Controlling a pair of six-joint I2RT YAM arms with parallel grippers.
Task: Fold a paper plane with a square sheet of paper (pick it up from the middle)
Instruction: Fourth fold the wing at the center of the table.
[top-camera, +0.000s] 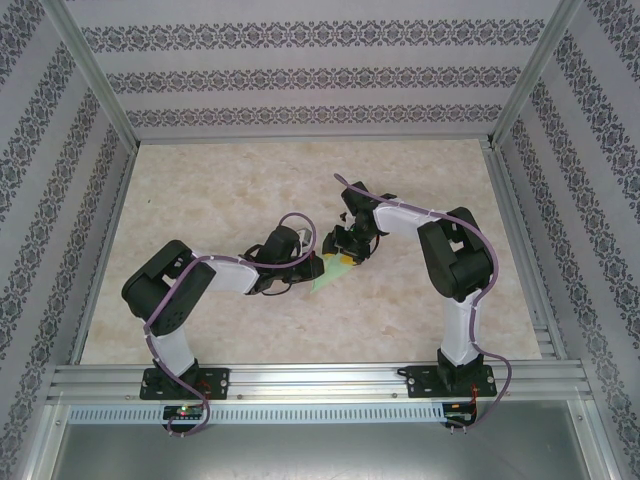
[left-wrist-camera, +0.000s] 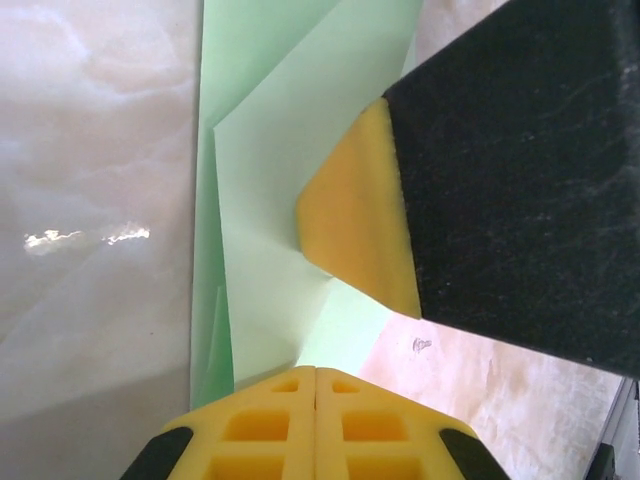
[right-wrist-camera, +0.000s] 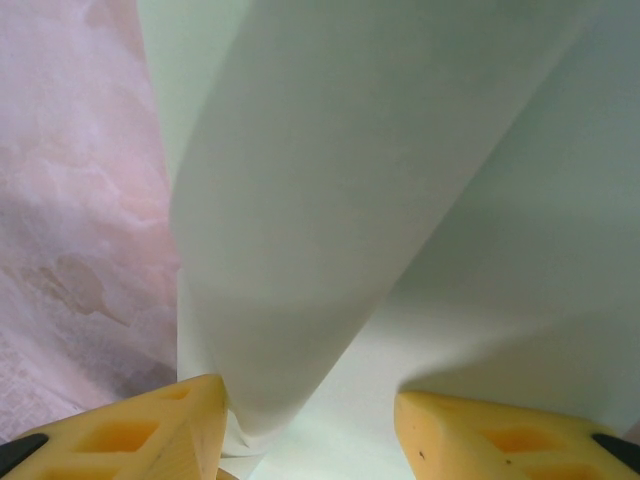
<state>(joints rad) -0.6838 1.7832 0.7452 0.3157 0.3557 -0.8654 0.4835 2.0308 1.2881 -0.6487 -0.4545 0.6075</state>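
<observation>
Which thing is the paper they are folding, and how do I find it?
Look at the pale marble-patterned table, at its middle. There, between the yellow-tipped left end effector and right end effector, sits a thin pale-green sheet of paper, partly folded. Nothing else there is green, and it tapers to a point.

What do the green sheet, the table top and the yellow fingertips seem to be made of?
Green sheet: thin matte paper; it holds sharp creases and curls softly where it is lifted.
Table top: looks like polished stone or a marble-patterned laminate; it is pale and veined, with glossy reflections.
Yellow fingertips: probably moulded plastic or rubber, matte, with square recesses.
</observation>
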